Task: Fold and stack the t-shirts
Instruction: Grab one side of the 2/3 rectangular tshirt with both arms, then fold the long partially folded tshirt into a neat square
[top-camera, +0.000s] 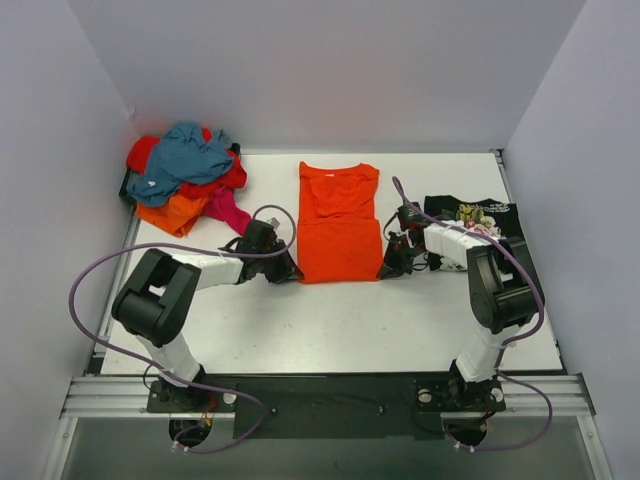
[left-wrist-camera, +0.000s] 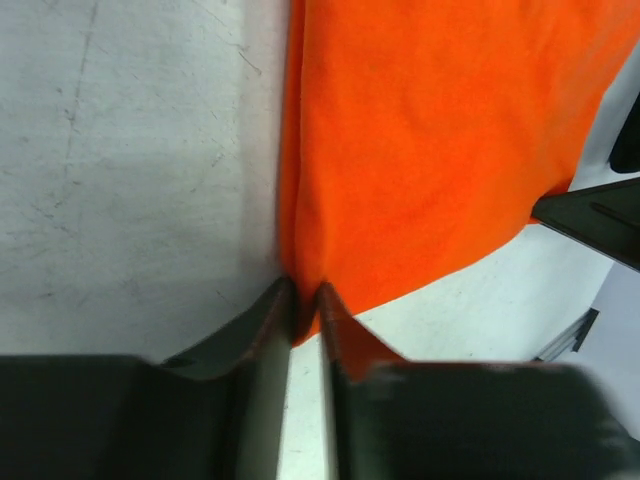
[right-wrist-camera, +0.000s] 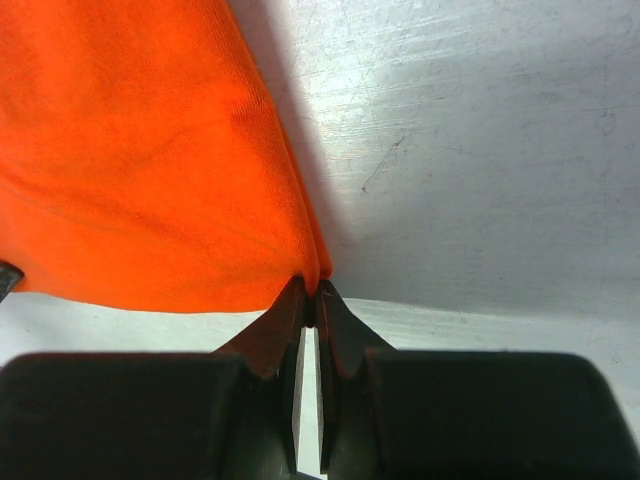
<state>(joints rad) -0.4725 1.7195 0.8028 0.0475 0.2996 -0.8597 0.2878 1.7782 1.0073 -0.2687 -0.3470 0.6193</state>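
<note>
Orange t-shirt (top-camera: 338, 222) flat on the table (top-camera: 330, 330), long axis running away from the near edge, near hem corners clamped one apiece by left fingers (left-wrist-camera: 268, 322) and right fingers (right-wrist-camera: 284, 318) (neither side nearer).

- I'm seeing the orange t-shirt (top-camera: 338, 222) lying flat as a long folded strip, reaching away between my left gripper (top-camera: 285, 268) and right gripper (top-camera: 392, 265), its near corners pinched in their fingertips.
- The black floral t-shirt (top-camera: 490, 212) is lying flat just outboard of the right gripper.
- A heap of t-shirts (top-camera: 185, 178), teal, red, orange and pink, is sitting crumpled well beyond the left gripper.
</note>
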